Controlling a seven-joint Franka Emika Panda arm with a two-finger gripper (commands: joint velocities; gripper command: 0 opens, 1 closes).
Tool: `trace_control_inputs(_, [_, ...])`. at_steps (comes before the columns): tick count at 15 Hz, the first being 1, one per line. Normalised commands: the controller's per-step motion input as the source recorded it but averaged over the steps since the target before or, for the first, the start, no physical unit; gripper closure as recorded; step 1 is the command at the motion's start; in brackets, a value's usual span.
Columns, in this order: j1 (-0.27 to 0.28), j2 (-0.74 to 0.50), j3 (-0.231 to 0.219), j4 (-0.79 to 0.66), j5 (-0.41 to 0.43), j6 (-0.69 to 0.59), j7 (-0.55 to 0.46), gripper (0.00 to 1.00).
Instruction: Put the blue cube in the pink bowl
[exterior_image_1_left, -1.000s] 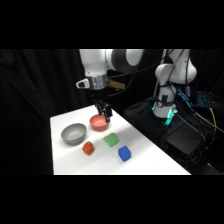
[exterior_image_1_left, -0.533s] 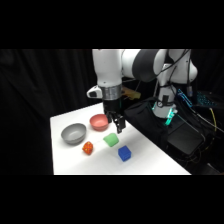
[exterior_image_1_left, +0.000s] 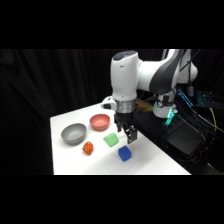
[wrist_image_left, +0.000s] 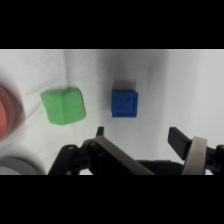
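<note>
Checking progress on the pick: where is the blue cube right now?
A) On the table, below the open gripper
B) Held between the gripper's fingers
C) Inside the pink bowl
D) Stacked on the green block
A: the blue cube sits on the white table, apart from the green block and the pink bowl, with the gripper open above it, holding nothing.
</note>
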Motion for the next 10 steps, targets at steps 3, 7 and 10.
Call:
trace_control_inputs(3, [0.081,0.1,0.008,-0.16,-0.134,0.41,0.26,0.0])
trace_control_inputs(7, [0.101,0.15,-0.062,-0.06,-0.18,0.35,0.26,0.0])
trace_control_inputs(10, [0.149,0.14,-0.192,-0.02,-0.271,0.31,0.29,0.0])
